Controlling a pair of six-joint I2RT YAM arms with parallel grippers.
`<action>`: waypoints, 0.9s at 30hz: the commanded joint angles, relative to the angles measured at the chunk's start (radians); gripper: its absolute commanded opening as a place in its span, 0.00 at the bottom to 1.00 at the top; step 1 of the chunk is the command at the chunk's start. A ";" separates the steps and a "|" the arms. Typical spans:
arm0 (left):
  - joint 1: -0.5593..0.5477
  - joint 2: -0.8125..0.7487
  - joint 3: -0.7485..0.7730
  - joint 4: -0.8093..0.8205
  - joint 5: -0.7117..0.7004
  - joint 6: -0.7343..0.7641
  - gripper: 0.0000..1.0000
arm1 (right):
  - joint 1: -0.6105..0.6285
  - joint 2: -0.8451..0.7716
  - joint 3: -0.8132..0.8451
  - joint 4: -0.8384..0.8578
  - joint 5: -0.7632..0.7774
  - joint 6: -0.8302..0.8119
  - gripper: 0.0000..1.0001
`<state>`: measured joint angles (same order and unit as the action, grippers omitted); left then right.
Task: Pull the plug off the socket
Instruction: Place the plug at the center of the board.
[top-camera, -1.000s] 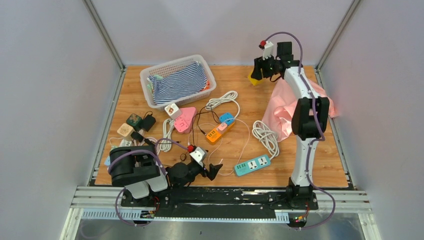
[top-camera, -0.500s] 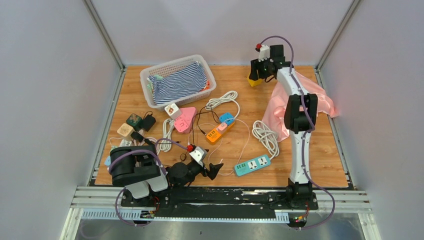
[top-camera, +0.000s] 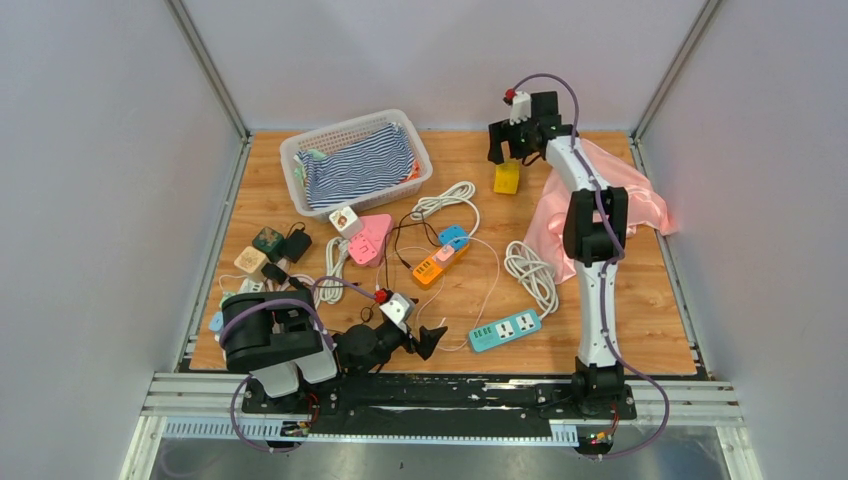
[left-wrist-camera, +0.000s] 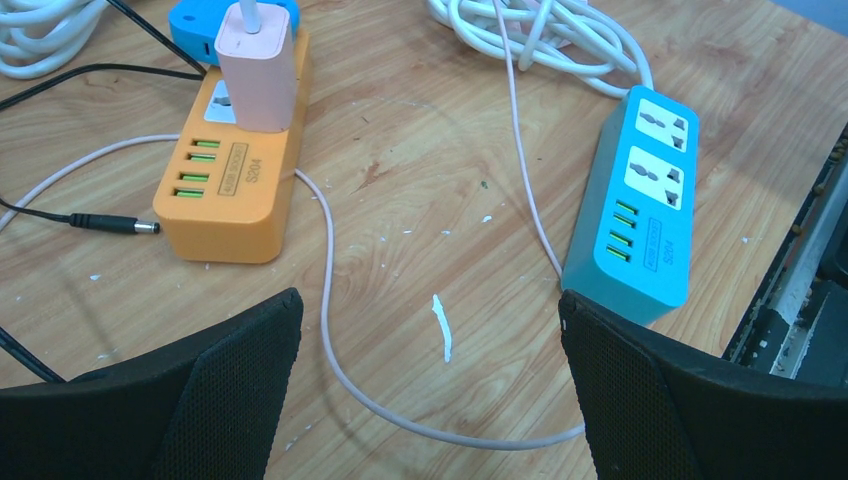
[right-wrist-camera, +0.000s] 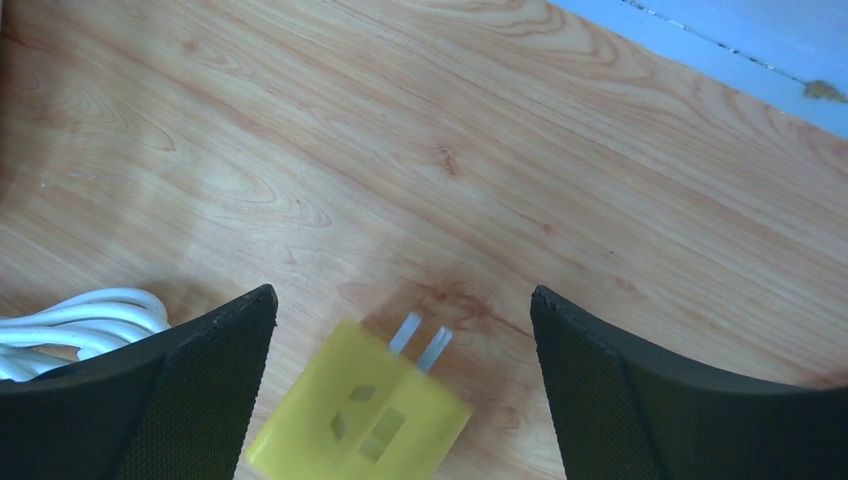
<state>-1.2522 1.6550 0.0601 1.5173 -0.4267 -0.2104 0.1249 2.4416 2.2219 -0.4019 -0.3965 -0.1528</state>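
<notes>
A yellow plug adapter (top-camera: 507, 178), just let go, is falling to the wooden table at the far back, its two metal prongs bare; the right wrist view (right-wrist-camera: 360, 425) shows it between and below my fingers. My right gripper (top-camera: 507, 155) hovers over it, open and empty (right-wrist-camera: 402, 292). My left gripper (top-camera: 432, 342) is open and empty near the front edge (left-wrist-camera: 430, 300), over a thin pink cable. An orange power strip (left-wrist-camera: 230, 190) with a pink plug (left-wrist-camera: 258, 75) in it lies ahead to the left. A teal power strip (left-wrist-camera: 640, 220) with free sockets lies to the right.
A white basket (top-camera: 300, 150) holding striped cloth stands at the back left. A pink cloth (top-camera: 560, 215) lies under the right arm. White cable coils (top-camera: 530, 270), a pink triangular socket (top-camera: 368, 238) and several small adapters (top-camera: 265, 250) lie around the middle and left.
My right gripper has moved left at the back. The yellow plug adapter, earlier held in the fingers, is now falling from them. The left arm has not moved.
</notes>
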 joint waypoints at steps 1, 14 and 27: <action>0.003 0.016 0.012 0.033 -0.007 0.012 1.00 | 0.005 -0.050 0.027 0.008 0.007 -0.001 0.98; 0.004 -0.013 -0.009 0.034 0.045 0.019 1.00 | -0.025 -0.520 -0.434 -0.008 -0.318 -0.209 0.99; 0.003 -0.140 -0.037 0.027 0.212 -0.047 1.00 | -0.031 -1.245 -1.104 -0.183 -0.746 -0.605 1.00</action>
<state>-1.2522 1.5799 0.0525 1.5169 -0.2592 -0.2283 0.1036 1.3437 1.2583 -0.4595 -0.9489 -0.5533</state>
